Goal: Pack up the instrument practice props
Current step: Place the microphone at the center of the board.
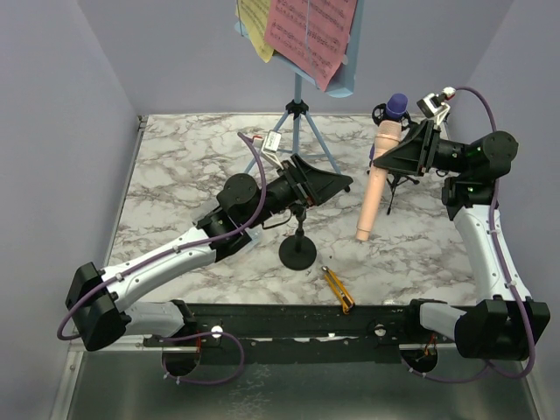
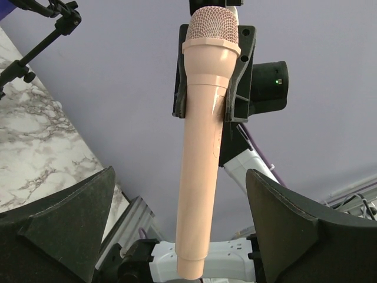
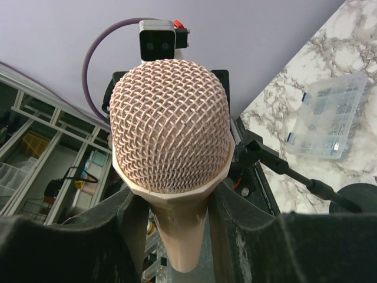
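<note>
My right gripper (image 1: 386,155) is shut on the beige microphone (image 1: 372,192) just below its mesh head (image 3: 171,135). The microphone hangs tilted above the table, its tail pointing down and to the front. My left gripper (image 1: 339,184) stands open just left of the microphone's shaft (image 2: 200,177), which shows between its fingers (image 2: 70,224) without touching them. A purple microphone (image 1: 398,105) sits in a black mount behind the right gripper. A second black mic mount with a round base (image 1: 297,252) stands under the left wrist. The light-blue music rack (image 1: 346,79) holds pink (image 1: 311,31) and yellow (image 1: 255,26) pages.
A yellow-and-black utility knife (image 1: 337,290) lies near the front edge of the marble table (image 1: 175,175). A clear plastic box of small parts (image 3: 327,121) lies on the table in the right wrist view. The rack's tripod legs (image 1: 297,131) stand at the back centre.
</note>
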